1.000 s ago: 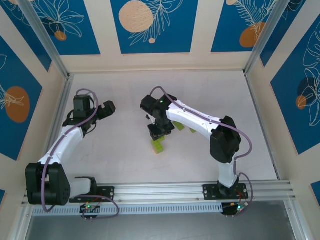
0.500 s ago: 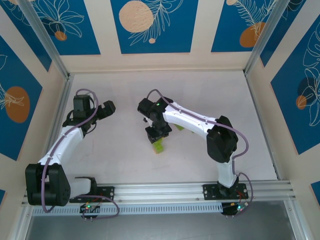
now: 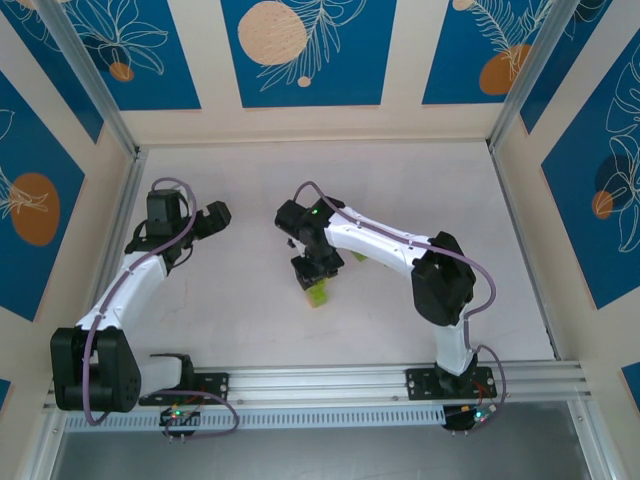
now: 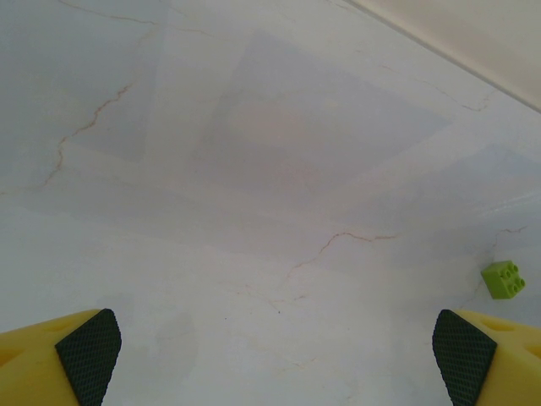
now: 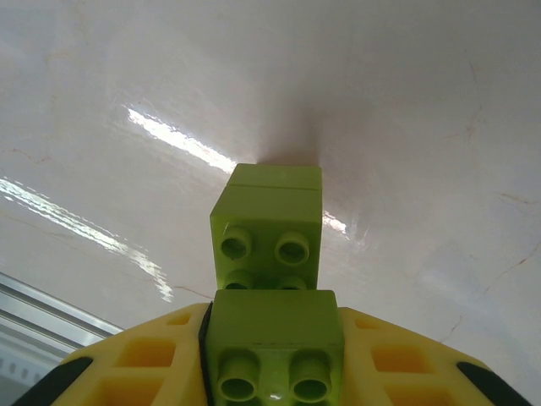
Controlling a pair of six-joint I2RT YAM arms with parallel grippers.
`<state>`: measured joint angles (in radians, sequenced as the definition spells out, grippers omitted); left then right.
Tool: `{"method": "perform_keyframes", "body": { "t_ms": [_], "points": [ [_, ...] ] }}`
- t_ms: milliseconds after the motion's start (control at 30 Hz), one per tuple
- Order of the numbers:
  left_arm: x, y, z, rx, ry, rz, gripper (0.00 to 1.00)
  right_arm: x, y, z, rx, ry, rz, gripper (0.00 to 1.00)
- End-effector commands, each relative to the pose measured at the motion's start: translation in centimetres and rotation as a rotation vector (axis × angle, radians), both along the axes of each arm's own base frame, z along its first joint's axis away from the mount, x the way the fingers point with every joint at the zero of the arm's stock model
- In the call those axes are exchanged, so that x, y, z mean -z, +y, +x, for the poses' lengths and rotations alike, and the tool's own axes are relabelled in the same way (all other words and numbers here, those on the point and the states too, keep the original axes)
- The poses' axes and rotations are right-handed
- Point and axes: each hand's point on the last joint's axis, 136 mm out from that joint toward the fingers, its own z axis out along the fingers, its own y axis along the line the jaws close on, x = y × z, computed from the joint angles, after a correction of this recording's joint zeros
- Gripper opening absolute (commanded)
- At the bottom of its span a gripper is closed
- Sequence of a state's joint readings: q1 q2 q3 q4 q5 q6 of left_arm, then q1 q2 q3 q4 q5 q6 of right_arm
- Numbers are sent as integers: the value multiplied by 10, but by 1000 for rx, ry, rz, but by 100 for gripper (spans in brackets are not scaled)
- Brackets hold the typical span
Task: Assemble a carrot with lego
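Lego brick (image 5: 275, 355), lime, studded, pinched by right fingers (image 5: 152, 355) over carrot (image 5: 269, 228).

- Carrot (image 3: 317, 293): from above largely covered by right claw (image 3: 315, 278); brick count and tip colour too small to tell.
- Lime-green brick (image 5: 275, 355), clamped in right claw: near side cut by bottom edge.
- Left claw (image 4: 275, 353): fingers cropped at lower corners.
- Spare brick (image 3: 357, 258): partly behind right arm.
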<state>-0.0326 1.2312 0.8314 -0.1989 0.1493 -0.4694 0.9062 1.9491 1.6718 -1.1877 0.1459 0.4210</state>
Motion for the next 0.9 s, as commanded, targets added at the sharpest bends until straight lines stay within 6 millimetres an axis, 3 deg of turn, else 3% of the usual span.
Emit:
{"method": "perform_keyframes", "body": {
  "t_ms": [0,867],
  "points": [
    [-15,2,3,3,-43,-5,97,11,0,-10,10,41,-21,33],
    [-13,0,4,6,-45,-15,97,35,-7,-21,57,61,-114,33]
  ]
}}
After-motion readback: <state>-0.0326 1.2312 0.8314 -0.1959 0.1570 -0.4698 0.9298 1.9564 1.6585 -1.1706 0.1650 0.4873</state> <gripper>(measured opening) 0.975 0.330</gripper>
